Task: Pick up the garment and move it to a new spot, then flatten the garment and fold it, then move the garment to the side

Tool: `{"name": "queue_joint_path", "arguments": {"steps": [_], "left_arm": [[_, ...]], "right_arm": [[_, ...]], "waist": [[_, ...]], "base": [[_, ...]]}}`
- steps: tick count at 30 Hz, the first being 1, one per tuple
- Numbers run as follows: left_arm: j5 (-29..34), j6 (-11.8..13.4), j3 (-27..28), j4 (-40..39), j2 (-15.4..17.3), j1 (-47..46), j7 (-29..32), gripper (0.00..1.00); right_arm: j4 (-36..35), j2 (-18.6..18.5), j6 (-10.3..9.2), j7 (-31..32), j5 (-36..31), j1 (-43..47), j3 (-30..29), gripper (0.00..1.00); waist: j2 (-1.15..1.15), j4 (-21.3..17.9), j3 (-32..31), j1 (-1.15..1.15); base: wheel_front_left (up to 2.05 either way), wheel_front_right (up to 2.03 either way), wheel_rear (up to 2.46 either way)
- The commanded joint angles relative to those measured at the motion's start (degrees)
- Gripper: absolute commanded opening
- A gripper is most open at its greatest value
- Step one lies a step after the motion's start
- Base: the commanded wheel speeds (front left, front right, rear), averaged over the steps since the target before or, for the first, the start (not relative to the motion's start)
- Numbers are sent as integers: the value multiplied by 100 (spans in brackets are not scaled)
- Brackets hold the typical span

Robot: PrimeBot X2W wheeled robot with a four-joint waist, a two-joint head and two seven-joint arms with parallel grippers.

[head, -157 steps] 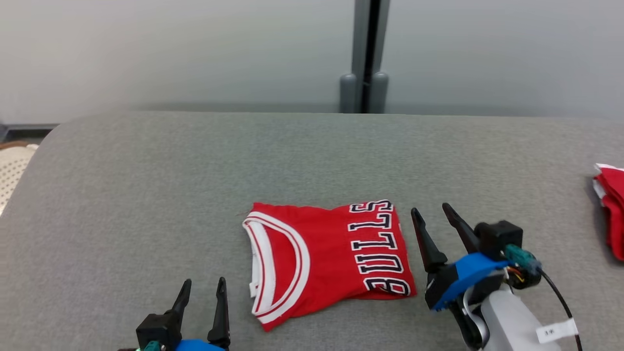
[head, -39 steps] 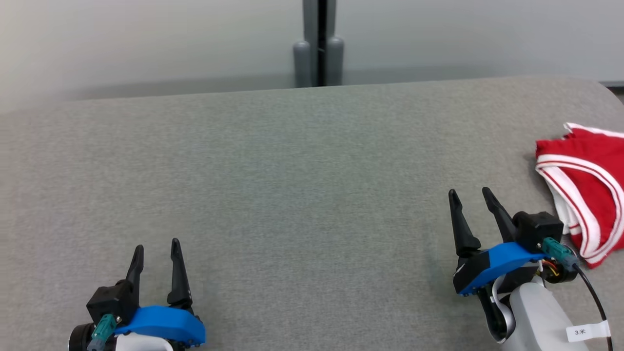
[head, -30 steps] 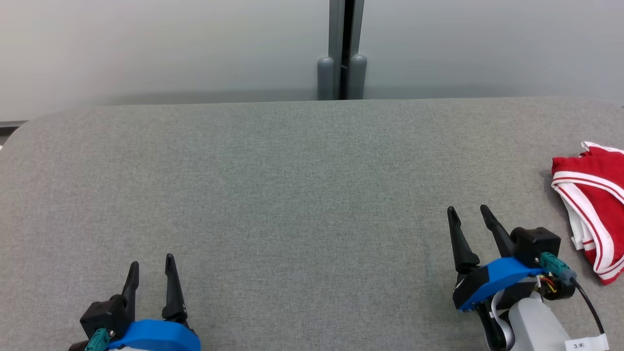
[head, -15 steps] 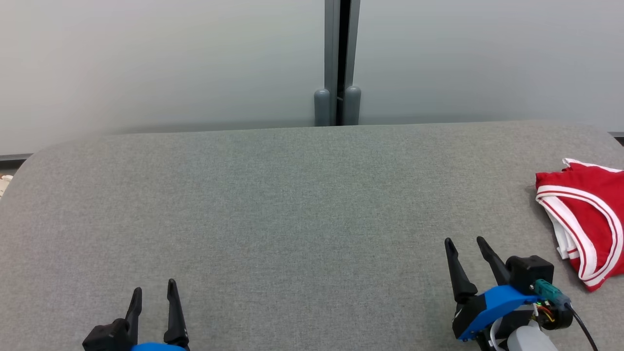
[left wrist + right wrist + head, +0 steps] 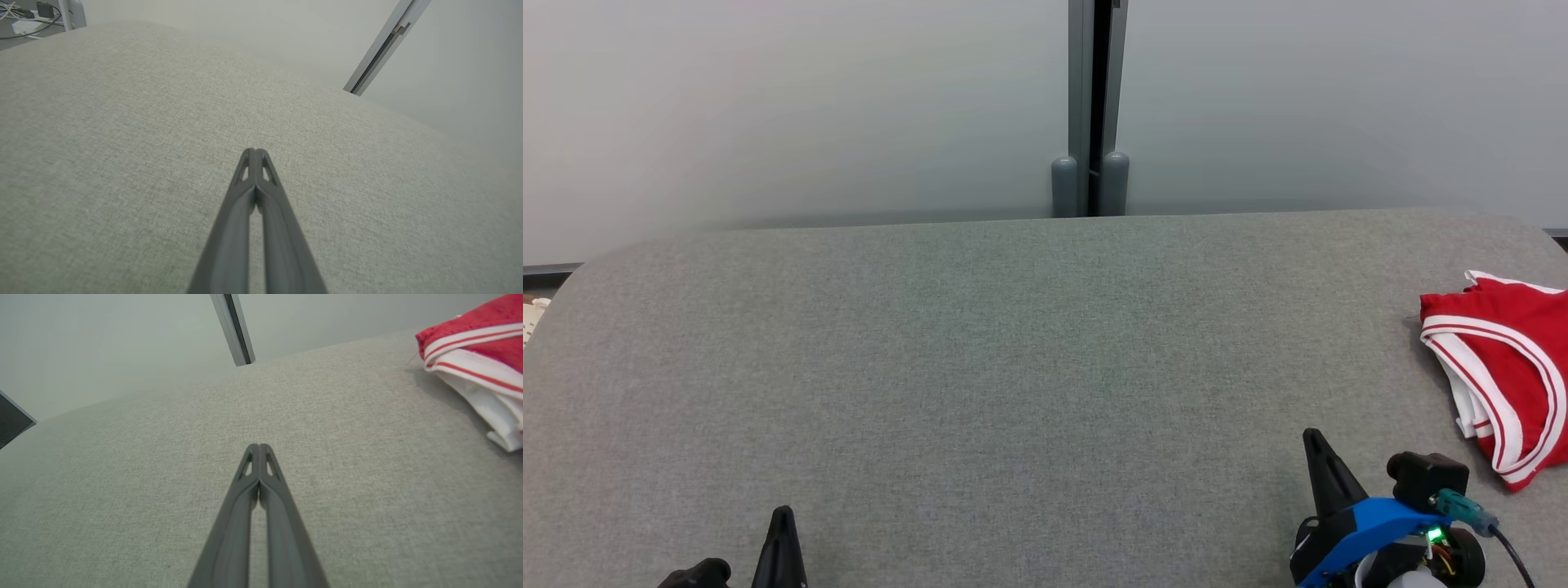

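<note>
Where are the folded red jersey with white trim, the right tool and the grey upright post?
folded red jersey with white trim [image 5: 1503, 382]: head view, red cloth inside the white trim.
right tool [image 5: 258, 446]: right wrist view, tips of its shut fingers.
grey upright post [image 5: 1080, 82]: head view, left half of shaft.

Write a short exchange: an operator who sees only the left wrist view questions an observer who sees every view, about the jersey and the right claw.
Operator: Where is the jersey?
Observer: The jersey lies folded near the right end of the table, as the head view shows.
Operator: Is the right claw holding it?
Observer: No. The right claw is shut on nothing, apart from the jersey, which lies to its right.
</note>
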Motion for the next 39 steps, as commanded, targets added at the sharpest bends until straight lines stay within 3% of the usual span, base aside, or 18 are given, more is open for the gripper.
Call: {"name": "queue_joint_path", "arguments": {"steps": [1, 20, 39], "left_arm": [[-248, -39, 31, -140, 26, -168, 53, 0], [-1948, -130, 147, -466, 32, -331, 502, 0], [-3252, -203, 260, -687, 38, -468, 876, 0]], "right_arm": [[-177, -13, 0, 57, 282, -60, -47, 0], [-785, -16, 0, 483, 2147, 135, -186, 0], [-1205, -20, 0, 852, 3572, 259, -335, 0]], "waist": [[0, 5, 1, 1], [0, 51, 1, 1], [0, 95, 0, 1]], "base": [[0, 0, 0], [0, 0, 0], [0, 0, 0]]}}
